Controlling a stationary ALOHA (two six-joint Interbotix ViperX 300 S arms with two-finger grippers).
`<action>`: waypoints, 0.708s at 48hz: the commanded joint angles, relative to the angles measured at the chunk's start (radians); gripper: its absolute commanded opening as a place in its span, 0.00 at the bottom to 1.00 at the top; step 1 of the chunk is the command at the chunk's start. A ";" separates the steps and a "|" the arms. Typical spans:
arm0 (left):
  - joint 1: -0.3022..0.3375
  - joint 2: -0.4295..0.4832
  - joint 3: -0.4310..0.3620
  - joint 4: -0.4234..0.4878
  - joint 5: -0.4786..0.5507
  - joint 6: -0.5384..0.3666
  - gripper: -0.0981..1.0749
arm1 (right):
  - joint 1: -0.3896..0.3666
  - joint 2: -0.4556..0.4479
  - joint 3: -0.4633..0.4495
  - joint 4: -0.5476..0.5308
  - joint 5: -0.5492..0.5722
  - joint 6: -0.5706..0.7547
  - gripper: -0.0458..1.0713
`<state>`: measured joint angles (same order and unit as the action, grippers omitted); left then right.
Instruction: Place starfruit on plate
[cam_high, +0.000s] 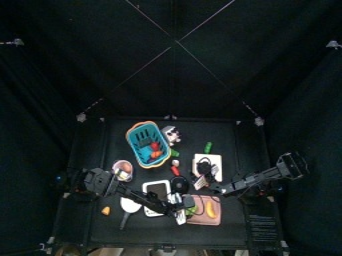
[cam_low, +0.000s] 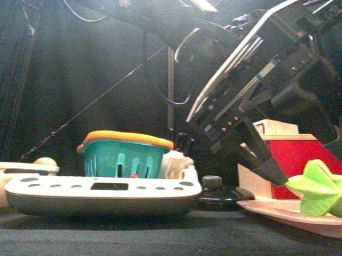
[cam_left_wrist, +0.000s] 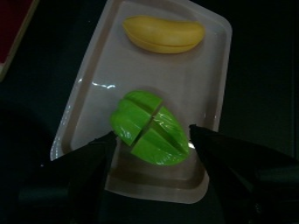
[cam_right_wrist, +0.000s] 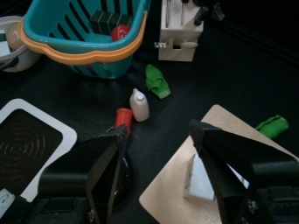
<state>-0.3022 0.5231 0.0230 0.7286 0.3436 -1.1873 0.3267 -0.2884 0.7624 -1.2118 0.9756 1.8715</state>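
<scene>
A green starfruit (cam_left_wrist: 149, 129) lies on a pale pink plate (cam_left_wrist: 100, 61), with a yellow fruit (cam_left_wrist: 163, 33) at the plate's other end. My left gripper (cam_left_wrist: 155, 140) is open, its jaws standing on either side of the starfruit just above it. In the front view the starfruit (cam_low: 318, 188) rests on the plate (cam_low: 281, 214) at the right. My right gripper (cam_right_wrist: 158, 140) is open and empty above the table by the wooden board. In the top view only the left gripper is near the plate (cam_high: 211, 212) at the table's front.
A teal basket (cam_right_wrist: 82, 31) with an orange rim stands at the back. A white toy stove sits at the front left. A green pepper (cam_right_wrist: 156, 80), a small red and white bottle (cam_right_wrist: 131, 109) and a white box (cam_right_wrist: 181, 35) lie between them.
</scene>
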 joint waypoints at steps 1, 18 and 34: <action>0.005 -0.025 -0.031 0.002 -0.003 0.000 0.93 | 0.000 -0.014 -0.015 -0.006 0.002 0.000 0.86; 0.005 -0.025 -0.029 0.002 -0.002 0.000 0.93 | 0.000 -0.014 -0.017 -0.006 0.002 0.000 0.86; 0.005 -0.037 -0.021 0.005 0.006 0.003 0.93 | -0.002 -0.014 -0.018 -0.009 0.000 0.000 0.86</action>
<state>-0.3022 0.5231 0.0230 0.7271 0.3467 -1.1858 0.3267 -0.2884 0.7624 -1.2118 0.9756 1.8699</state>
